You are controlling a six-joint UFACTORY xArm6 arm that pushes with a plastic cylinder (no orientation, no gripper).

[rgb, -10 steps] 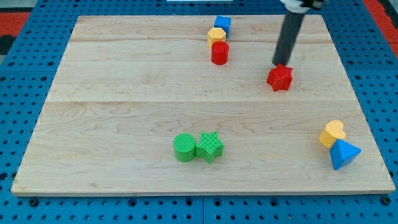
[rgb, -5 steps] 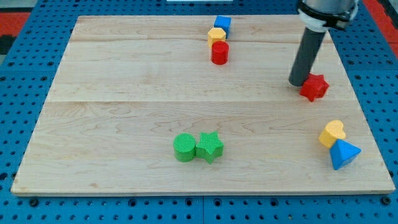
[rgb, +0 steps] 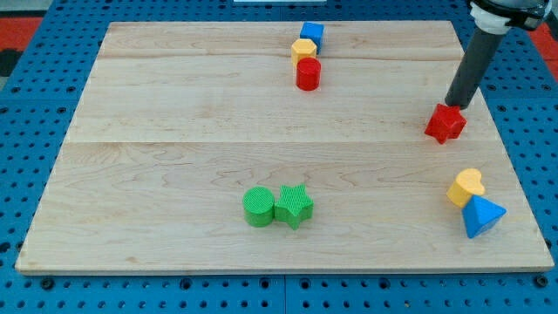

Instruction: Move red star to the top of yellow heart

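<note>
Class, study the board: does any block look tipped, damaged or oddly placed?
Nothing stands out. All blocks sit flat on the wooden board; the red star lies above the yellow heart, with my tip at its top edge.

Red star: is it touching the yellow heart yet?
No. The red star sits apart from the yellow heart, with bare board between them, and my tip is at the star's upper edge.

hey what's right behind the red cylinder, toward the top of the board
A yellow block sits right behind the red cylinder, with a blue block behind that. The three form a tight line; each hides the lower part of the one behind, so contact can't be confirmed.
</note>
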